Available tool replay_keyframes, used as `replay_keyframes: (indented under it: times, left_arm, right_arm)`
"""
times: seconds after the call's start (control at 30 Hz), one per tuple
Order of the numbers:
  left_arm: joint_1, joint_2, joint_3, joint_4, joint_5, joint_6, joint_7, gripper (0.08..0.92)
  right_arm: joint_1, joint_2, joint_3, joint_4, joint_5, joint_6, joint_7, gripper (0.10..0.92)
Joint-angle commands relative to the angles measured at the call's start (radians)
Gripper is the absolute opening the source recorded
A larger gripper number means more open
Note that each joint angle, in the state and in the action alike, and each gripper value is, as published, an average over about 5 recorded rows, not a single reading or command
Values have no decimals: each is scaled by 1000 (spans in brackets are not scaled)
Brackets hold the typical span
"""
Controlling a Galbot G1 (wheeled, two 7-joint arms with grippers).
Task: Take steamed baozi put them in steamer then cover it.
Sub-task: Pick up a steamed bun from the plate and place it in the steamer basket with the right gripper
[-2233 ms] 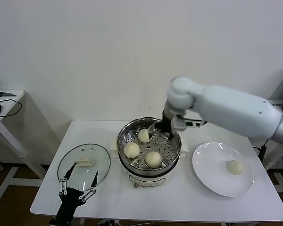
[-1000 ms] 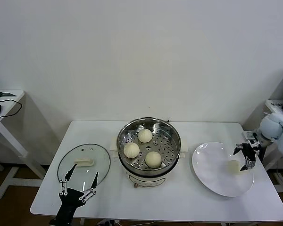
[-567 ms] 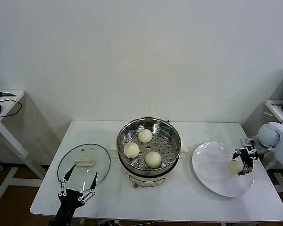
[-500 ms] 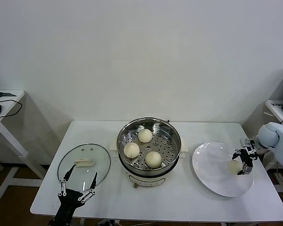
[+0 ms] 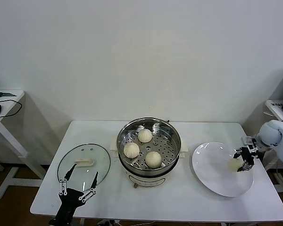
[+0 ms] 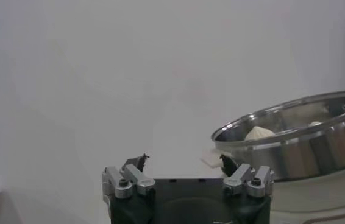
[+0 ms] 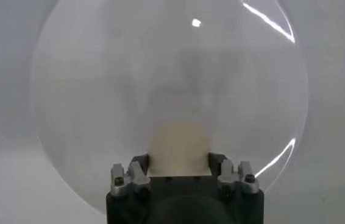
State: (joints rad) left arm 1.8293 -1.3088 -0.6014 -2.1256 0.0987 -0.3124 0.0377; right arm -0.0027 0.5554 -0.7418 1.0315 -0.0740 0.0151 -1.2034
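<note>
Now right hand (image 5: 245,160) sits at the plate (image 5: 212,176) on the counter's right, fingers straddling the last baozi (image 7: 178,146), apparently clamped for lifting to the steamer (image 5: 149,141); left hand (image 5: 78,185) idles spread near the cover (image 5: 84,163).

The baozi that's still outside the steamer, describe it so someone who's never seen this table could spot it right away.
On the white table, look on the robot's right of the steamer to the white plate. The baozi lies a little right of the plate's centre, with the right gripper at it. It is the only bun on the plate; the other three lie in the steamer.
</note>
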Motion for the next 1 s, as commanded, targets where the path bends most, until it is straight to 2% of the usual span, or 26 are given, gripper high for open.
replay_keyframes:
  times: [0.03,0.33,0.47,0.77,1.0]
  left_arm:
    - [-3,2,2,-3,0,0,-1,823]
    - [2,2,2,-6,-1,-5,-1,823]
    - [1,3,5,-9,-1,-3,-2,823]
    - [-6,-1,14,-9,-1,-4,-2,823]
    - [-9,-6,11,-7,-1,-5,-2,823]
  right_arm:
    - [335,10,-179,96,93,13,-135,645]
    - [710,179,-482,218,460,-123,-147,643]
    - [784,295,-568,243,554,-173,-131,638]
    - [803,490,-666,226,582,-230,-82,643]
    - [745,537,-711,225,551,-252,-20,636]
